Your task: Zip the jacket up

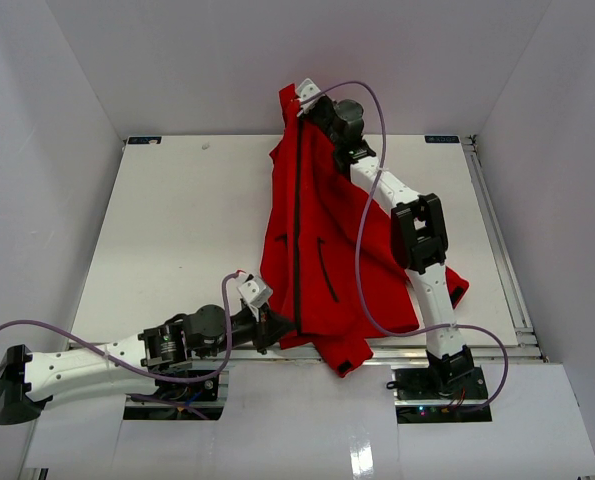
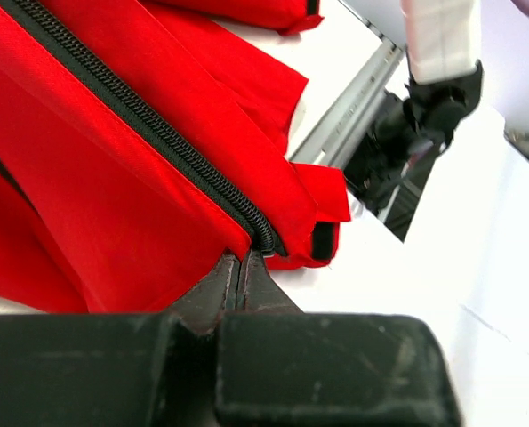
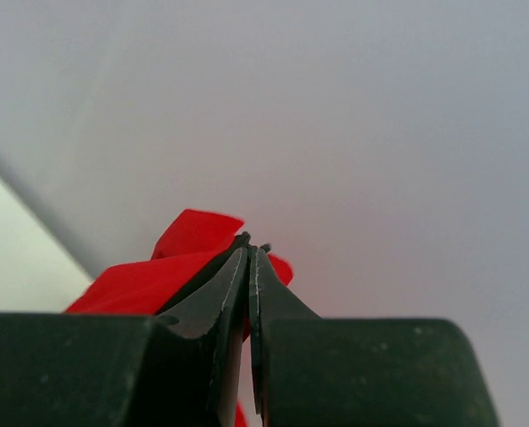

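Note:
The red jacket [image 1: 322, 250] is stretched from the table's near edge up to the far wall, its dark zipper [image 1: 296, 230] running closed along its length. My left gripper [image 1: 277, 327] is shut on the jacket's bottom hem at the zipper's lower end [image 2: 266, 238]. My right gripper [image 1: 302, 106] is raised near the back wall and shut on the jacket's collar [image 3: 193, 236] at the zipper's top. A sleeve [image 1: 345, 355] hangs over the table's front edge.
The white table [image 1: 177, 230] is boxed in by white walls on three sides. A metal rail [image 1: 502, 250] runs along the right edge. The right arm's base [image 2: 424, 116] shows in the left wrist view. Cables loop over both arms.

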